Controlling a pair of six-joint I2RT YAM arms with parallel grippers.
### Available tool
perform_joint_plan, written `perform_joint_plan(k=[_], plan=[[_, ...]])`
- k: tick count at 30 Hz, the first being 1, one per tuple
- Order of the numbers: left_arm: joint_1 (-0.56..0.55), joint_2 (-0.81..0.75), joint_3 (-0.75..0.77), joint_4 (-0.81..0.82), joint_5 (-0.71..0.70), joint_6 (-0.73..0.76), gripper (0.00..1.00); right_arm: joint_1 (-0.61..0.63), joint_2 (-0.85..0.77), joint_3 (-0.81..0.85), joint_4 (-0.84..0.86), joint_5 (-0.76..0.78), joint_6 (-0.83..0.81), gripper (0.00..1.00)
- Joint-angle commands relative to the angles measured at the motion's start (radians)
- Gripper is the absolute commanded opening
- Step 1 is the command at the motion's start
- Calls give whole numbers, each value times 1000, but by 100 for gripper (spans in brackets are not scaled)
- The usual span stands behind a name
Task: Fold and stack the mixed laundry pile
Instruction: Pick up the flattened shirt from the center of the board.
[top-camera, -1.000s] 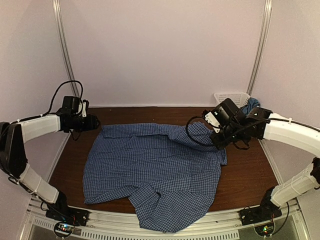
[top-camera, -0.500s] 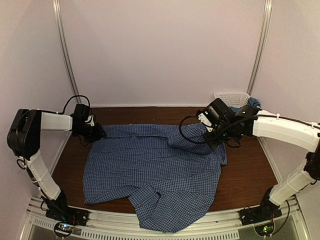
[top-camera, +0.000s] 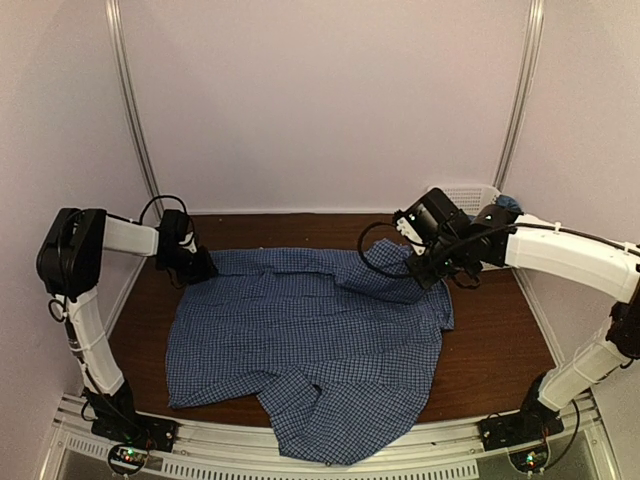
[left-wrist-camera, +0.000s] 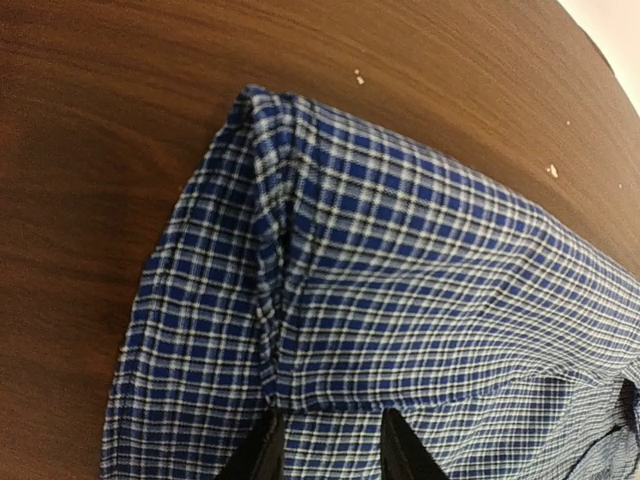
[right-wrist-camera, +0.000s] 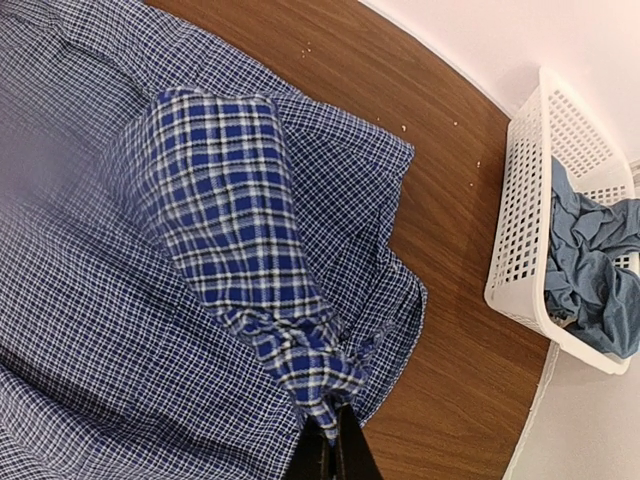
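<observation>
The blue-and-white checked shirt (top-camera: 310, 340) lies spread on the brown table. My left gripper (top-camera: 203, 268) is at the shirt's far left corner. In the left wrist view it (left-wrist-camera: 330, 455) is open, with both fingertips (left-wrist-camera: 262, 450) low over a folded seam of the shirt (left-wrist-camera: 380, 300). My right gripper (top-camera: 422, 272) is shut on the bunched end of the shirt's sleeve (right-wrist-camera: 250, 230) and holds it lifted over the shirt's far right part; its jaws (right-wrist-camera: 335, 445) are pinched together. The teal t-shirt (right-wrist-camera: 590, 270) lies in the white basket (right-wrist-camera: 530, 230).
The white lattice basket (top-camera: 465, 193) stands at the far right corner against the back wall, with the teal t-shirt (top-camera: 507, 207) hanging over its rim. Bare brown table (top-camera: 500, 350) shows right of the shirt. The shirt's near hem hangs over the table's front edge.
My left gripper has moved right and down onto the shirt's far left corner. My right gripper has carried the sleeve a little to the left and farther back.
</observation>
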Motion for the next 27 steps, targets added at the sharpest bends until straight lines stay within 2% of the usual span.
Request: perform_joint_plan(k=[1, 9, 16, 18, 27], plan=[[-1, 25, 44, 20, -31, -14, 34, 3, 2, 38, -14, 41, 9, 0], [0, 87, 111, -9, -45, -31, 31, 3, 4, 38, -15, 54, 9, 0], [10, 114, 140, -39, -45, -48, 5, 1, 3, 37, -15, 62, 7, 0], [13, 118, 148, -49, -48, -49, 0, 0, 2, 36, -14, 64, 5, 0], [13, 86, 174, -53, -33, -47, 0, -5, -1, 49, -10, 82, -12, 0]])
